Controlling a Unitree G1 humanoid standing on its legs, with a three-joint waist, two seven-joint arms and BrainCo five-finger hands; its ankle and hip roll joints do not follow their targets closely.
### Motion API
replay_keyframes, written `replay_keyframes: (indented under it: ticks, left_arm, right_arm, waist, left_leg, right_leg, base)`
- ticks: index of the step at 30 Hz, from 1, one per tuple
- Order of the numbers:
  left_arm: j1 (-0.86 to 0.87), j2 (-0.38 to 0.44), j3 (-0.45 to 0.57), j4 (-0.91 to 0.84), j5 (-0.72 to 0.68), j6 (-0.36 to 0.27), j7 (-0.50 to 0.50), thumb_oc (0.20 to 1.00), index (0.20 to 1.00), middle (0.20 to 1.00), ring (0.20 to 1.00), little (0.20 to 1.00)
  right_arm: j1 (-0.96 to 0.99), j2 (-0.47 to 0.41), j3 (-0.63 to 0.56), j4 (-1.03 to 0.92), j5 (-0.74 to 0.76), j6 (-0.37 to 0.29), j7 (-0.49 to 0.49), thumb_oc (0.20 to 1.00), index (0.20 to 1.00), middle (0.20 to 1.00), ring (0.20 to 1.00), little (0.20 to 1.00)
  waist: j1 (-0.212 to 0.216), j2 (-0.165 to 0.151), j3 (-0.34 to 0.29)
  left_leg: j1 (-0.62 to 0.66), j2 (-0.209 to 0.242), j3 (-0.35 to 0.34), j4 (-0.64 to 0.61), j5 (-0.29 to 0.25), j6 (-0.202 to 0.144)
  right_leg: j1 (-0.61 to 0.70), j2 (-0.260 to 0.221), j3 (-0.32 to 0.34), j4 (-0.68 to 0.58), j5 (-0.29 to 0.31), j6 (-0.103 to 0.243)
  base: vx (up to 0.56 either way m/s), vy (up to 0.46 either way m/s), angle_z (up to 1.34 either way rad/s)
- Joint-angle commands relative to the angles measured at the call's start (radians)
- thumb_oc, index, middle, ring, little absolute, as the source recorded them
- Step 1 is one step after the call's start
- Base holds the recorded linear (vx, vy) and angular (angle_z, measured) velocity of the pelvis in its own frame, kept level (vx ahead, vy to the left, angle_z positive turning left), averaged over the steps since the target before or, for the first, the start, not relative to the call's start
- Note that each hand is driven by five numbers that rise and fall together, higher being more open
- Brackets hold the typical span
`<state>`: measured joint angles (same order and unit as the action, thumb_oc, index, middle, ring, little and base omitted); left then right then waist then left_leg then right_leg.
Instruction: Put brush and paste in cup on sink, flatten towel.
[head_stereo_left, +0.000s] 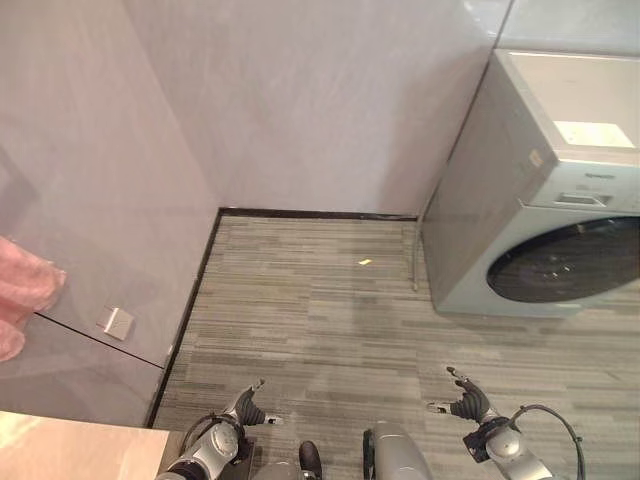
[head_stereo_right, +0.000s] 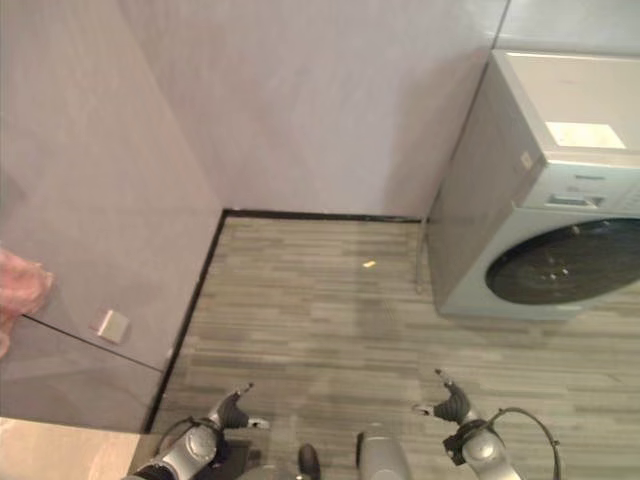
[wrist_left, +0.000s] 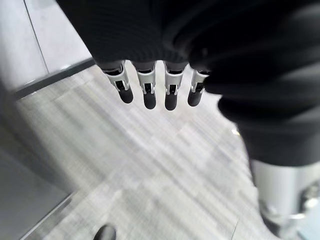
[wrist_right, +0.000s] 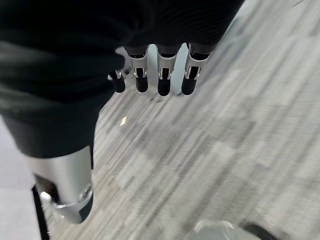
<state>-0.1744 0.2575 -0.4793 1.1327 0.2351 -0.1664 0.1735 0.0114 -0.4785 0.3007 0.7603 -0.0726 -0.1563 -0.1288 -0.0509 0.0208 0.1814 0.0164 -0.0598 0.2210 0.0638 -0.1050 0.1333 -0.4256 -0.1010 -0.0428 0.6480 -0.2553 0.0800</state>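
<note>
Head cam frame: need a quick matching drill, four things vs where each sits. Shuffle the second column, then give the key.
Things:
1. washing machine
2. pink towel
3. left hand
4. right hand

Places:
A. at the view's left edge, against the wall
B. low over the floor, lower right, fingers relaxed
C. at the right, dark round door facing the floor area
D. low over the floor, lower left, fingers relaxed

Pairs: 1-C, 2-A, 3-D, 4-B
</note>
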Motion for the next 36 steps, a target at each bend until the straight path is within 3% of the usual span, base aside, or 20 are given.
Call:
replay_keyframes:
  ticks: [1,3,4,6,13,15,16,17,18,19,21,22,24,25,26,28,29,32,34,36]
  left_arm:
    - [-0.027,0.061,0.066,0.038,-0.006,-0.006,0.018,1.0,1.0,1.0,1.0,1.0]
    - [-0.029,0.055,0.07,0.044,-0.007,-0.007,0.017,1.0,1.0,1.0,1.0,1.0]
    - [-0.033,0.051,0.072,0.048,-0.005,-0.006,0.023,1.0,1.0,1.0,1.0,1.0]
    - [-0.027,0.057,0.065,0.044,0.008,-0.006,0.011,1.0,1.0,1.0,1.0,1.0]
    - [-0.001,0.088,0.084,0.048,-0.001,-0.01,0.005,1.0,1.0,1.0,1.0,1.0]
    - [0.004,0.096,0.093,0.051,-0.01,-0.007,0.003,1.0,1.0,1.0,1.0,1.0]
    - [0.01,0.102,0.112,0.049,-0.024,-0.005,0.002,1.0,1.0,1.0,1.0,1.0]
    - [0.01,0.102,0.112,0.049,-0.024,-0.005,0.002,1.0,1.0,1.0,1.0,1.0]
    - [0.015,0.104,0.133,0.046,-0.042,-0.002,0.004,1.0,1.0,1.0,1.0,1.0]
    - [0.008,0.108,0.143,0.039,-0.055,0.001,0.009,1.0,1.0,1.0,1.0,1.0]
    - [0.008,0.108,0.143,0.038,-0.055,0.002,0.008,1.0,1.0,1.0,1.0,1.0]
    - [-0.004,0.114,0.147,0.038,-0.054,0.006,0.01,1.0,1.0,1.0,1.0,1.0]
    - [-0.009,0.116,0.148,0.035,-0.056,0.008,0.008,1.0,1.0,1.0,1.0,1.0]
    - [-0.021,0.119,0.141,0.037,-0.052,0.01,0.01,1.0,1.0,1.0,1.0,1.0]
    - [-0.025,0.121,0.139,0.036,-0.052,0.011,0.012,1.0,1.0,1.0,1.0,1.0]
    - [-0.035,0.125,0.131,0.038,-0.044,0.01,0.016,1.0,1.0,1.0,1.0,1.0]
    - [-0.044,0.133,0.12,0.038,-0.026,0.012,0.021,1.0,1.0,1.0,1.0,1.0]
    - [-0.031,0.14,0.123,0.031,-0.026,0.012,0.01,1.0,1.0,1.0,1.0,1.0]
    - [-0.027,0.139,0.122,0.029,-0.027,0.011,0.013,1.0,1.0,1.0,1.0,1.0]
    - [-0.021,0.134,0.125,0.029,-0.029,0.012,0.017,1.0,1.0,1.0,1.0,1.0]
  right_arm:
    - [0.014,-0.049,-0.025,-0.053,-0.001,-0.028,-0.022,1.0,1.0,1.0,1.0,1.0]
    - [0.018,-0.054,-0.03,-0.057,-0.002,-0.026,-0.02,1.0,1.0,1.0,1.0,1.0]
    - [0.023,-0.065,-0.032,-0.058,-0.007,-0.022,-0.021,1.0,1.0,1.0,1.0,1.0]
    - [0.031,-0.067,-0.039,-0.049,-0.006,-0.017,-0.016,1.0,1.0,1.0,1.0,1.0]
    - [0.064,-0.105,-0.077,-0.021,0.019,-0.025,0.001,1.0,1.0,1.0,1.0,1.0]
    - [0.072,-0.118,-0.091,-0.02,0.024,-0.029,0.002,1.0,1.0,1.0,1.0,1.0]
    - [0.093,-0.129,-0.11,-0.026,0.027,-0.031,0.001,1.0,1.0,1.0,1.0,1.0]
    - [0.094,-0.129,-0.11,-0.027,0.027,-0.031,0.001,1.0,1.0,1.0,1.0,1.0]
    - [0.126,-0.135,-0.143,-0.033,0.035,-0.033,-0.001,1.0,1.0,1.0,1.0,1.0]
    - [0.146,-0.146,-0.158,-0.042,0.04,-0.034,-0.001,1.0,1.0,1.0,1.0,1.0]
    - [0.146,-0.146,-0.159,-0.042,0.04,-0.034,-0.001,1.0,1.0,1.0,1.0,1.0]
    - [0.167,-0.149,-0.161,-0.046,0.032,-0.027,0.004,1.0,1.0,1.0,1.0,1.0]
    - [0.178,-0.148,-0.163,-0.04,0.027,-0.023,0.005,1.0,1.0,1.0,1.0,1.0]
    - [0.197,-0.15,-0.174,-0.032,0.022,-0.018,0.0,1.0,1.0,1.0,1.0,1.0]
    - [0.197,-0.152,-0.18,-0.034,0.021,-0.017,-0.001,1.0,1.0,1.0,1.0,1.0]
    - [0.202,-0.155,-0.191,-0.034,0.023,-0.019,-0.01,1.0,1.0,1.0,1.0,1.0]
    - [0.202,-0.164,-0.187,-0.035,0.011,-0.021,-0.014,1.0,1.0,1.0,1.0,1.0]
    - [0.183,-0.156,-0.176,-0.058,0.005,-0.012,-0.007,1.0,1.0,1.0,1.0,1.0]
    - [0.169,-0.157,-0.17,-0.055,0.004,-0.013,-0.009,1.0,1.0,1.0,1.0,1.0]
    - [0.146,-0.154,-0.159,-0.056,0.002,-0.014,-0.006,1.0,1.0,1.0,1.0,1.0]
  waist:
    - [-0.044,-0.023,0.007]
    - [-0.052,-0.02,0.008]
    - [-0.068,-0.021,0.008]
    - [-0.067,-0.029,-0.005]
    - [-0.051,-0.035,-0.047]
    - [-0.047,-0.038,-0.052]
    - [-0.042,-0.042,-0.056]
    - [-0.043,-0.042,-0.056]
    - [-0.041,-0.058,-0.054]
    - [-0.033,-0.078,-0.036]
    - [-0.035,-0.076,-0.037]
    - [-0.044,-0.083,-0.027]
    - [-0.047,-0.078,-0.022]
    - [-0.054,-0.068,-0.015]
    - [-0.054,-0.072,-0.009]
    - [-0.071,-0.073,-0.005]
    - [-0.075,-0.068,-0.003]
    - [-0.095,-0.078,-0.002]
    - [-0.085,-0.077,0.003]
    - [-0.071,-0.076,0.0]
  left_leg:
    - [-0.044,0.008,0.003,0.175,-0.05,-0.097]
    - [-0.03,0.007,-0.007,0.18,-0.053,-0.105]
    - [-0.009,0.003,-0.043,0.2,-0.064,-0.117]
    - [-0.002,0.004,-0.062,0.231,-0.065,-0.129]
    - [0.006,0.059,-0.121,0.292,-0.037,-0.17]
    - [0.005,0.078,-0.141,0.316,-0.008,-0.185]
    - [-0.013,0.097,-0.156,0.361,0.055,-0.204]
    - [-0.015,0.097,-0.158,0.362,0.055,-0.204]
    - [-0.06,0.124,-0.154,0.454,0.15,-0.226]
    - [-0.121,0.137,-0.117,0.544,0.18,-0.232]
    - [-0.125,0.139,-0.12,0.55,0.178,-0.232]
    - [-0.144,0.193,-0.004,0.544,0.169,-0.231]
    - [-0.144,0.219,0.039,0.51,0.167,-0.233]
    - [-0.179,0.276,0.125,0.406,0.142,-0.243]
    - [-0.203,0.287,0.139,0.375,0.15,-0.229]
    - [-0.238,0.326,0.177,0.276,0.159,-0.25]
    - [-0.252,0.363,0.233,0.219,0.195,-0.266]
    - [-0.213,0.358,0.287,0.228,0.181,-0.269]
    - [-0.224,0.337,0.249,0.244,0.176,-0.265]
    - [-0.223,0.312,0.242,0.259,0.122,-0.242]
  right_leg:
    - [0.083,0.011,0.034,-0.324,0.249,0.04]
    - [0.057,-0.002,0.045,-0.358,0.271,0.05]
    - [0.034,-0.002,0.106,-0.374,0.299,0.065]
    - [0.067,0.009,0.111,-0.369,0.293,0.064]
    - [0.144,0.073,0.095,-0.313,0.227,0.003]
    - [0.164,0.088,0.081,-0.31,0.208,-0.013]
    - [0.192,0.1,0.069,-0.324,0.195,-0.028]
    - [0.193,0.1,0.067,-0.325,0.195,-0.028]
    - [0.232,0.103,0.049,-0.357,0.191,-0.047]
    - [0.261,0.093,0.026,-0.38,0.19,-0.065]
    - [0.261,0.094,0.023,-0.38,0.19,-0.065]
    - [0.29,0.085,-0.02,-0.394,0.174,-0.073]
    - [0.303,0.087,-0.04,-0.397,0.163,-0.075]
    - [0.333,0.077,-0.083,-0.406,0.125,-0.065]
    - [0.326,0.066,-0.104,-0.406,0.135,-0.067]
    - [0.342,0.045,-0.132,-0.398,0.103,-0.052]
    - [0.354,0.038,-0.165,-0.392,0.091,-0.043]
    - [0.376,0.016,-0.188,-0.368,0.069,-0.032]
    - [0.383,0.006,-0.186,-0.361,0.064,-0.027]
    - [0.416,-0.02,-0.18,-0.36,0.052,-0.018]
  base:
    - [0.3,-0.149,0.25]
    - [0.25,-0.132,0.28]
    - [0.31,-0.218,0.33]
    - [0.28,-0.226,0.6]
    - [0.21,-0.258,0.28]
    - [0.18,-0.272,0.43]
    - [0.1,-0.17,0.22]
    - [0.22,-0.369,0.16]
    - [0.19,-0.401,0.26]
    - [0.19,-0.399,0.44]
    - [0.07,-0.188,0.51]
    - [0.11,-0.216,0.46]
    - [0.12,-0.141,0.75]
    - [0.07,-0.032,1.0]
    - [0.11,-0.016,1.2]
    - [0.17,0.067,1.27]
    - [0.28,0.045,1.12]
    - [0.22,0.059,0.43]
    - [0.15,0.119,0.36]
    - [0.25,0.221,-0.05]
